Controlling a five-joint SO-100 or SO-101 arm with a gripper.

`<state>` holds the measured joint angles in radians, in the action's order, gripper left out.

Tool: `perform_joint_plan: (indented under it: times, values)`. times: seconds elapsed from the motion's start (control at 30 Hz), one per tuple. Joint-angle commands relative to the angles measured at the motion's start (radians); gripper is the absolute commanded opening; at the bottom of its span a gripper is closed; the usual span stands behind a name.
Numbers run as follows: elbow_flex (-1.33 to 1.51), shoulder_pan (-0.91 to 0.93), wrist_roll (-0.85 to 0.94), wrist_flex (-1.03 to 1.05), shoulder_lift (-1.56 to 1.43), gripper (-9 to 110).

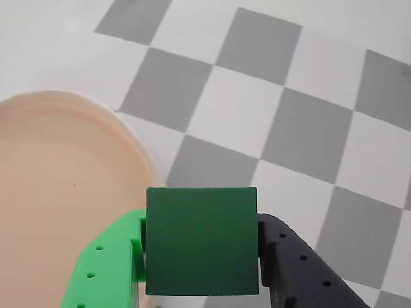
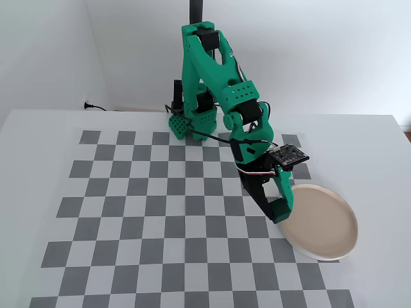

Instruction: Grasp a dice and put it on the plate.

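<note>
In the wrist view my gripper (image 1: 201,239) is shut on the dice (image 1: 201,240), a plain dark green cube held between the bright green finger on the left and the black finger on the right. The plate (image 1: 51,199) lies at the left, its rim just left of the dice. In the fixed view the gripper (image 2: 275,212) hangs low at the left edge of the round beige plate (image 2: 321,221); the dice is seen there at the tips of the fingers.
The grey and white checkerboard mat (image 2: 160,212) covers the white table. The arm's green base (image 2: 186,122) stands at the far edge of the mat. A white wall is behind.
</note>
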<state>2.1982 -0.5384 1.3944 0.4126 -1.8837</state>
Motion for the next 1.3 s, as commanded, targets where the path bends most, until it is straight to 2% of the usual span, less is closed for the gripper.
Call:
perform_joint_plan:
  times: [0.0,0.27,0.53,0.7,0.73,0.8,0.87,1.27]
  values:
    - [-0.049,-0.054,-0.002,-0.054,-0.041,-4]
    - [-0.048,-0.172,-0.029,-0.064,0.008,-4]
    - [-0.049,-0.235,-0.041,-0.253,0.195,-4]
    - [-0.054,-0.278,-0.057,-0.301,0.232,-4]
    - [-0.055,-0.287,-0.057,-0.305,0.236,-2]
    - [-0.055,-0.302,-0.061,-0.318,0.245,12]
    - [-0.057,-0.313,-0.066,-0.325,0.252,19]
    - [-0.055,-0.318,-0.086,-0.307,0.222,24]
